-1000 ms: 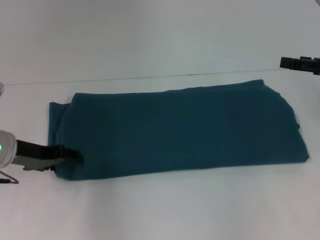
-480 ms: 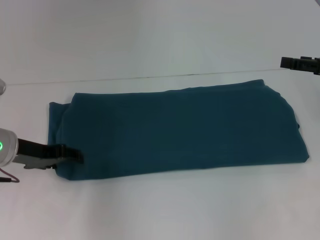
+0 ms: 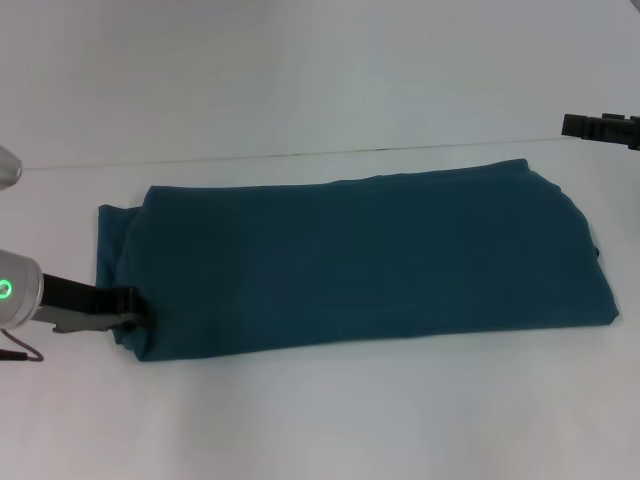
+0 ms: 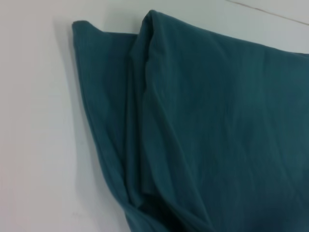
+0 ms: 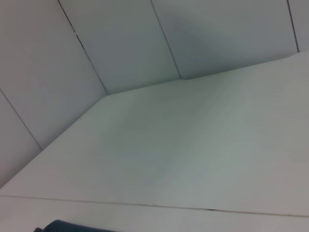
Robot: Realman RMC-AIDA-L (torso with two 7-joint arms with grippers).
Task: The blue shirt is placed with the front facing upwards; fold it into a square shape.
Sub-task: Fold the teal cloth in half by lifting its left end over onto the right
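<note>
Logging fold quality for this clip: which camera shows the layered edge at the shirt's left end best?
The left wrist view: the blue shirt fills it, with stacked folds and an under-layer sticking out. The head view shows the whole folded shirt with the left gripper at that end, layers barely separable. The right wrist view catches only a dark sliver.

Bare worktop surrounds the blue shirt; left gripper occupies its near-left corner.
</note>
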